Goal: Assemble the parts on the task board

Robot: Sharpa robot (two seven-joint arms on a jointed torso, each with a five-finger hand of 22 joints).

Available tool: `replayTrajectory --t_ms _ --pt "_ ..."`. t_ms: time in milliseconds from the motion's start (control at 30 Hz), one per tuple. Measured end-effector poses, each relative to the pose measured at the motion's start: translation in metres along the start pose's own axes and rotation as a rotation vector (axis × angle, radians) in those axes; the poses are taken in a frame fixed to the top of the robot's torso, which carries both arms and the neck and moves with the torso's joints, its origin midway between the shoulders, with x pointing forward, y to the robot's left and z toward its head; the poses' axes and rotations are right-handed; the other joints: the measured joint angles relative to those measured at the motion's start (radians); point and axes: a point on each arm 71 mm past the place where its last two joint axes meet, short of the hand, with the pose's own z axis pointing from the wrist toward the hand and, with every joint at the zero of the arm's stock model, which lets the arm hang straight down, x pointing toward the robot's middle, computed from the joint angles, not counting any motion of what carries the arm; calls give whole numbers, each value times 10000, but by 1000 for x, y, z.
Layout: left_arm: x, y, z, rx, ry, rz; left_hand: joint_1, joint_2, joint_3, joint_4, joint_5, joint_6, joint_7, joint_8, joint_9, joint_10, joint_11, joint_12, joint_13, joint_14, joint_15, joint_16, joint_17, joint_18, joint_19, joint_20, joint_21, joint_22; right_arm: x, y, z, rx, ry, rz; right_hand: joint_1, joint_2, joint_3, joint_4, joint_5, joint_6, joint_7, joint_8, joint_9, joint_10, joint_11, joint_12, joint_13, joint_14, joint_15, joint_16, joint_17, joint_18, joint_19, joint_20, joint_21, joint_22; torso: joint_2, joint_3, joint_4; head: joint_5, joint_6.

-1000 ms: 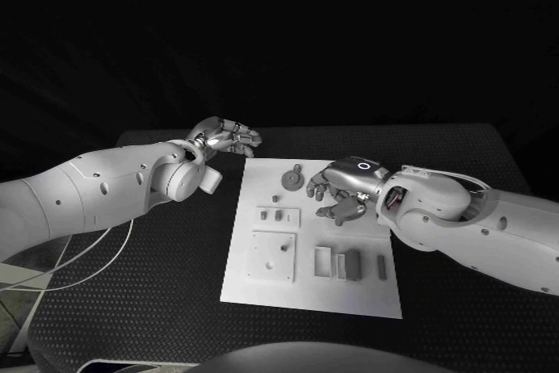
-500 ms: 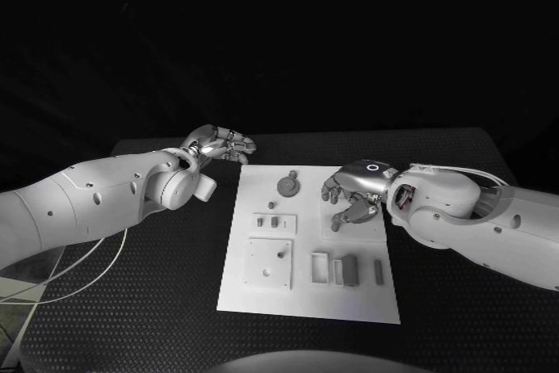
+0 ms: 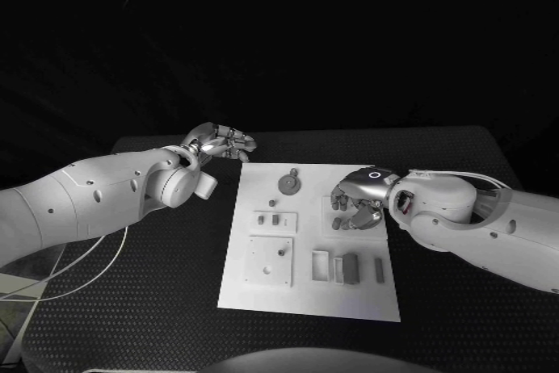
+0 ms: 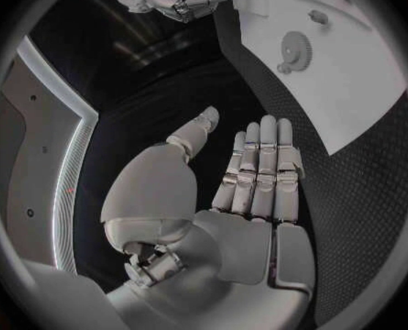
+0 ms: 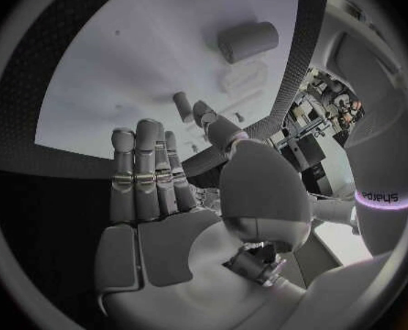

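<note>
Head view: white task board (image 3: 305, 300) flat in the middle of the black tabletop (image 3: 128, 308), taken below as the landmark. Right hand (image 3: 356, 202) low over the board's right side, near its far half, fingers curled downward; cannot tell whether anything is pinched under them. Right wrist view: fingers (image 5: 144, 176) straight and close together, thumb out toward a small dark peg (image 5: 182, 105) on the board, apparently just short of it; no firm hold visible. Left hand (image 3: 221, 141) off the board, just beyond its far left corner, holding nothing; left wrist view: fingers (image 4: 263, 165) straight, side by side, thumb apart.

Still loose or unplaced, by the look of it: gear (image 3: 289, 182) lying near the board's far edge, small peg (image 3: 271, 203) just nearer than the gear. Two short pieces (image 3: 269, 221) standing in the small raised block on the board's left side, square plate (image 3: 271, 260) nearer the front left, grey block and bar beside the open trays at the front right. Judgement: early to middle of the job, gear and pegs yet to be seated; which slots are finished too small to tell.
</note>
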Motion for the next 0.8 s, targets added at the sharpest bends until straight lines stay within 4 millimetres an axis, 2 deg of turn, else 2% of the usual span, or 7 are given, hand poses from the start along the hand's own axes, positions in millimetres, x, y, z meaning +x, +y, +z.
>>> replayTrajectory --t_ms 133,200,333,467,667,800 --pt "0 0 0 -3 -9 3 0 0 0 0 0 0 0 0 0 0 0 0 0 0 0 0 -1 0 0 0 0 0 6 1 2 16 149 -36 87 87 32 -32 0 73 42 47 36 66 -87 76 48 -35 -35 42 -15 0 0 1 0 25 1 -6 8 12 -24" --pt "-1 0 0 -4 -12 4 0 0 0 0 0 0 0 0 0 0 0 0 0 0 0 0 -1 0 0 0 0 1 10 3 3 -20 200 -26 124 223 43 -44 0 146 84 115 50 197 -107 132 100 -35 -35 114 -16 0 0 1 1 41 1 -11 7 19 -29" --pt "0 0 0 1 -1 3 0 0 0 0 0 0 0 0 0 0 0 0 -9 0 0 0 10 -1 0 0 0 -1 13 8 6 -139 247 15 204 367 72 -72 0 251 152 167 71 459 -231 297 253 71 -140 182 -46 2 46 -42 44 77 0 -11 7 28 -38" --pt "0 0 1 2 3 2 0 0 0 0 0 0 0 0 0 0 0 0 -9 0 0 0 10 0 0 0 0 -8 15 11 9 -214 262 39 219 469 43 -101 0 328 199 223 83 593 -268 371 361 131 -195 254 -74 1 100 -93 75 106 1 -17 7 31 -55" --pt "0 0 1 1 -1 3 0 0 0 0 0 0 0 0 -9 0 0 0 -8 0 0 -39 18 0 0 0 0 -7 18 11 11 -205 285 53 196 624 43 -100 0 400 157 270 82 634 -299 389 442 136 -199 258 -99 1 135 -126 78 106 3 -17 8 40 -76" --pt "0 0 1 3 1 3 0 0 0 0 0 0 0 0 -9 0 0 0 -8 0 0 -39 19 -1 0 0 0 -9 19 12 11 -226 291 56 313 872 43 -100 0 499 155 278 82 691 -350 457 526 173 -236 313 -123 0 162 -153 117 105 3 -17 7 49 -87"
